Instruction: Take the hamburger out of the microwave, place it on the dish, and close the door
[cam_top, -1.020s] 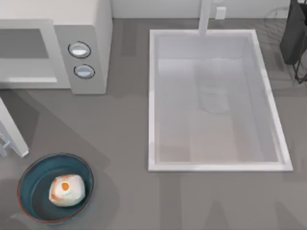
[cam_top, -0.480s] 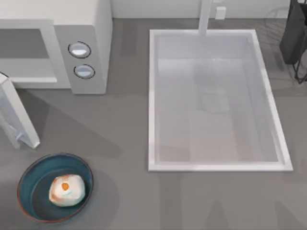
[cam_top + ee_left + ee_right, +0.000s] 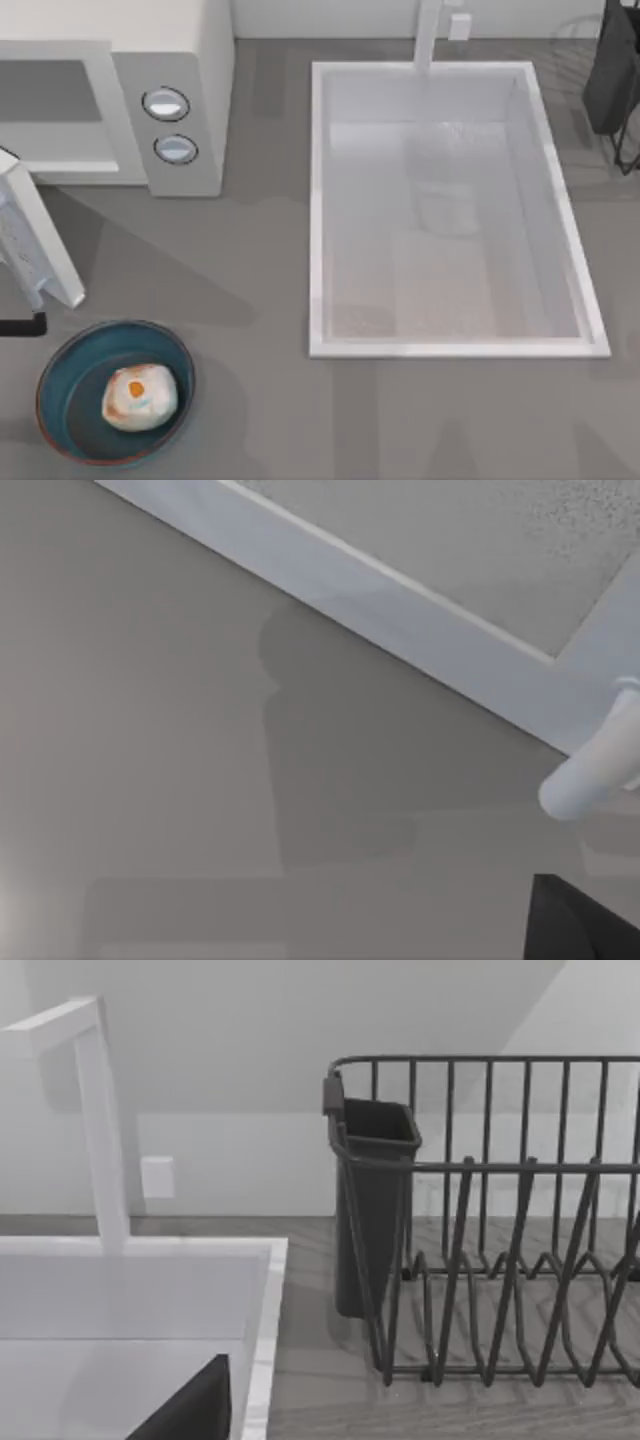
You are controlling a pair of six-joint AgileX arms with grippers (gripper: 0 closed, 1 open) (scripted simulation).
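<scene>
The left gripper (image 3: 20,324), fingers' state untellable, sits at the bench's left edge beside the half-open door (image 3: 35,245); with the hamburger (image 3: 140,397) in the dish (image 3: 70,365), pushing the door shut probably comes next.

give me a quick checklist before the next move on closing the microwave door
1. Hamburger out of the microwave: ok, it lies in the dish.
2. Cavity free of things: cannot tell, only part of it shows.
3. Door shut: not ok, it stands swung out at the top view's left edge.
4. Door's swing path free: ok, the dish sits nearer the front edge, apart from the door.
5. Left gripper on the door: cannot tell.
6. Right arm out of the way: ok, its wrist view faces the dish rack.
</scene>
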